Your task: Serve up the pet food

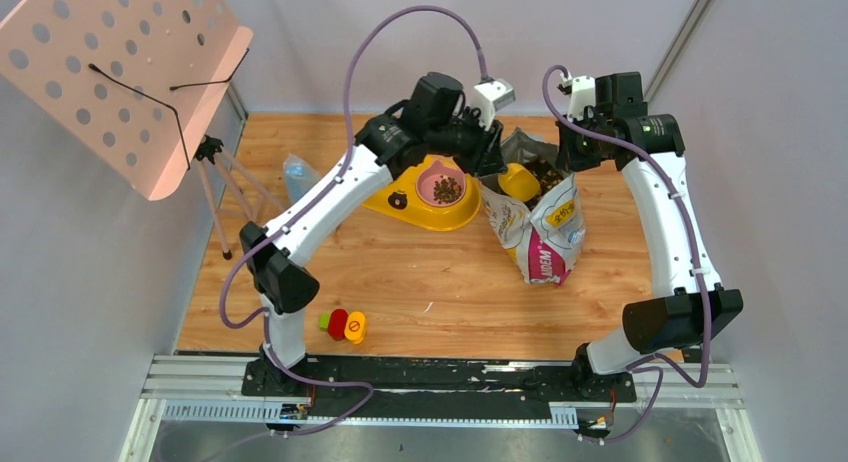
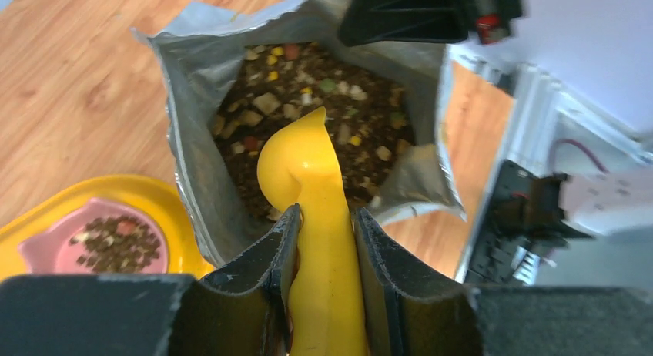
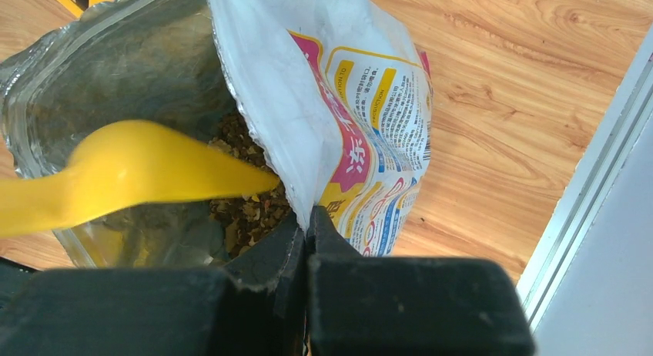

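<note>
1. Left claw [image 2: 325,217] is part-way open and clamped on the handle of the yellow scoop [image 2: 299,159], a pad flat against each side.
2. The scoop's head hangs over the mouth of the bag [image 2: 185,132], nose toward 12 o'clock in the left wrist view. Only its back shows, so I cannot tell whether it carries anything.
3. Right claw [image 3: 306,221] is pinched fully shut on the bag's rim, on the 3 o'clock side of the mouth in the top view, propping it open.
4. Kibble [image 2: 308,94]: most lies down inside the bag, dark brown with lighter bits mixed in. A small serving sits in the pink bowl [image 2: 35,252], at 8 o'clock from the bag's mouth.
5. Handling call: the kibble is loose, dry and light. It will roll and spill, and no claw can pinch it. It has to ride in the scoop, so the handle grip is the right hold.
6. The scoop looks stiff and smooth, so it may twist between the pads under load. A level carry toward 8 o'clock seems wise.
7. The bag is soft foil. Without the rim grip, I'd expect the mouth to sag shut.
</note>
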Robot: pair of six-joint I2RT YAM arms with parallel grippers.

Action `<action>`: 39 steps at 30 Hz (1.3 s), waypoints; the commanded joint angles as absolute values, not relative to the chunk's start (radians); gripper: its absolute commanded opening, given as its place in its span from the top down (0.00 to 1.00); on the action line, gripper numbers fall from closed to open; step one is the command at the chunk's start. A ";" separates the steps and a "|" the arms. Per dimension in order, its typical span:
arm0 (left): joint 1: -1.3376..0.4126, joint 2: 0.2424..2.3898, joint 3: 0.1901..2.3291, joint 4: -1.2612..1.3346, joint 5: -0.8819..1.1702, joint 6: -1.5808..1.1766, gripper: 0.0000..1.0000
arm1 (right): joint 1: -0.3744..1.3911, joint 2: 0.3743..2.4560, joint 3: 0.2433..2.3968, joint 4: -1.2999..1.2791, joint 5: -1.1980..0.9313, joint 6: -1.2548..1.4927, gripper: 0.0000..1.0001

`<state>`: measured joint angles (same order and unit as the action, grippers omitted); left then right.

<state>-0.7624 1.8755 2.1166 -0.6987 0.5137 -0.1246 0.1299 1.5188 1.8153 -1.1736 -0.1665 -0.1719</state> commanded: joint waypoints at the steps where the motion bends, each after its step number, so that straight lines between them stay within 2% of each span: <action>1: -0.826 1.917 2.190 -0.701 0.152 -0.127 1.00 | 0.154 1.459 1.859 -1.060 -0.229 -0.133 1.00; 4: -0.851 1.972 2.192 -0.662 0.026 -0.168 1.00 | 0.167 1.448 1.841 -1.064 -0.220 -0.127 1.00; 17: -0.934 2.172 2.163 -0.661 -0.076 -0.247 1.00 | 0.184 1.431 1.759 -1.069 -0.181 -0.096 1.00; 26: -0.943 2.202 2.056 -0.585 0.305 -0.391 1.00 | 0.185 1.417 1.717 -1.068 -0.166 -0.062 1.00; 36: -0.862 2.158 2.070 -0.497 0.526 -0.452 1.00 | 0.177 1.398 1.674 -1.061 -0.163 -0.072 1.00; 39: -0.831 2.148 2.088 -0.422 0.660 -0.481 1.00 | 0.175 1.388 1.659 -1.063 -0.164 -0.087 1.00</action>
<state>-0.8246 2.1422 2.0735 -0.4805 0.3023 -0.3531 0.1696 1.4322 1.6779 -1.0870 -0.1326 -0.0971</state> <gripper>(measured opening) 0.349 0.012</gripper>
